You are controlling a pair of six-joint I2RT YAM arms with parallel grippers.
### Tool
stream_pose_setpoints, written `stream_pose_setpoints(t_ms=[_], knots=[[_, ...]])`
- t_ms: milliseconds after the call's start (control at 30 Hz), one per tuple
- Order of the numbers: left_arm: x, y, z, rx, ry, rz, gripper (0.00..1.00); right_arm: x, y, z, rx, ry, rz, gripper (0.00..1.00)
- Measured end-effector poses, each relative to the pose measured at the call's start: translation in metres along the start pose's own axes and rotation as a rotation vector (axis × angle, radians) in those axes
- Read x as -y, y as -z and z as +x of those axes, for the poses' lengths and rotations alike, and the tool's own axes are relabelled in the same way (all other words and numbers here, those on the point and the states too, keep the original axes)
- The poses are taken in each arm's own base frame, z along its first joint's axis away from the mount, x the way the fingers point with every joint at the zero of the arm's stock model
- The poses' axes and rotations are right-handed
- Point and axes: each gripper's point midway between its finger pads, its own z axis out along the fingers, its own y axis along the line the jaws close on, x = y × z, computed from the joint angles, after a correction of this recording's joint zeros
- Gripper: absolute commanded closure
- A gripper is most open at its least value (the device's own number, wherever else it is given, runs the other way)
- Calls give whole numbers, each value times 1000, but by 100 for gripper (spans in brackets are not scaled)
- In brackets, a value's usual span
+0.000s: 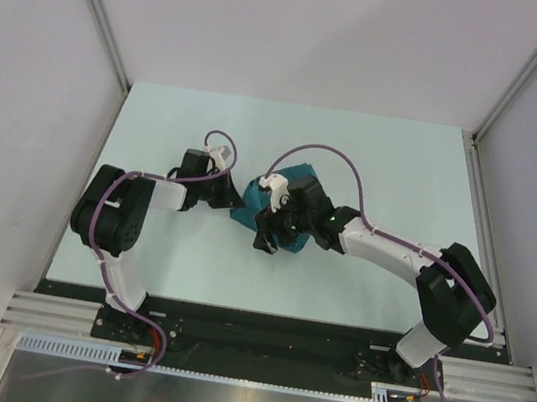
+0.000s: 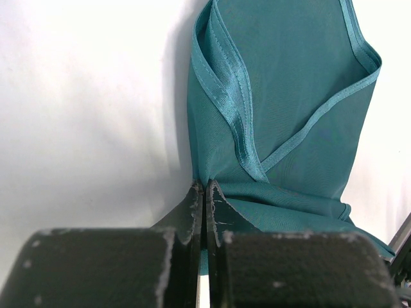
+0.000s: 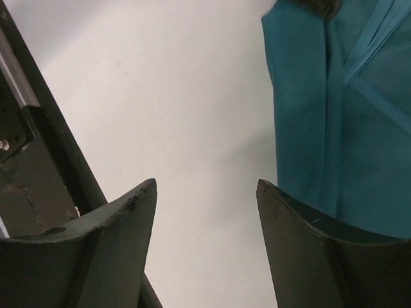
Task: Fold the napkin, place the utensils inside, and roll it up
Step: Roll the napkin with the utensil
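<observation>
Left end effector [image 2: 204,187] pinched shut on napkin [image 2: 282,96] edge, likely anchoring folded layers for next fold. Right end effector [image 3: 205,186] spread wide over table [image 3: 192,96] beside cloth, holding nothing, probably awaiting next grip. Napkin bunched midway between left, right table edges.
</observation>
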Motion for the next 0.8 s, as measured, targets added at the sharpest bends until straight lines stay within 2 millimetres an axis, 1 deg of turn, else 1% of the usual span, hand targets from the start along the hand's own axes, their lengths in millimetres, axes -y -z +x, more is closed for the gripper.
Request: stream_pose_setpoints(t_ms=[133,200,267,400,567,800], knots=[[0,0,0,0,0,0,100,8,-11,27,-78,-47,27,32],[0,0,0,0,0,0,100,14,-14,37,-107,-57,50,32],[0,0,0,0,0,0,100,20,-16,43,-124,-64,74,32],[0,0,0,-2,1,-1,100,32,-20,51,-148,-66,116,32],[0,0,0,-2,1,-1,100,42,-24,57,-167,-56,144,31],[0,0,0,-2,1,-1,100,46,-25,55,-161,-31,152,31]])
